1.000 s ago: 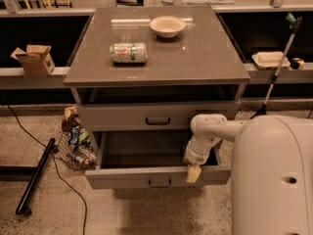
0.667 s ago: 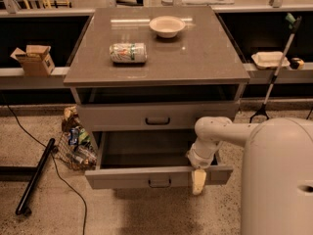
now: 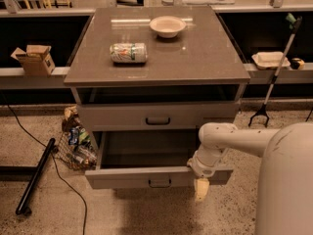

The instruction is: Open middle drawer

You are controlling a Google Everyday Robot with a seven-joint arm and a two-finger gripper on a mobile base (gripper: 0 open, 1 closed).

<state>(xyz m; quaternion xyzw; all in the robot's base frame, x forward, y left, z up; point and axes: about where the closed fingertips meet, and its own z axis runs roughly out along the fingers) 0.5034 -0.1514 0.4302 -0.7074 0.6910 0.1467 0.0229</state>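
Observation:
The middle drawer (image 3: 122, 178) is pulled out of the grey cabinet, and its inside is dark and looks empty. Its small dark loop handle (image 3: 160, 183) sits at the centre of the front. The top drawer front (image 3: 112, 116) above it is closed, and the lowest drawer is hidden under the open one. My gripper (image 3: 201, 189) hangs pointing down just in front of the right end of the open drawer's front, a little below its lower edge. It holds nothing that I can see. My white arm (image 3: 230, 138) reaches in from the right.
A can (image 3: 128, 53) on its side and a white bowl (image 3: 167, 26) are on the cabinet top. A bag of packets (image 3: 76, 143) and a black pole (image 3: 34, 175) are on the floor at left. A grabber tool (image 3: 274, 77) leans at right. My white body (image 3: 286, 185) fills the lower right.
My gripper has moved slightly right along the open drawer's front. The drawer has stayed pulled out.

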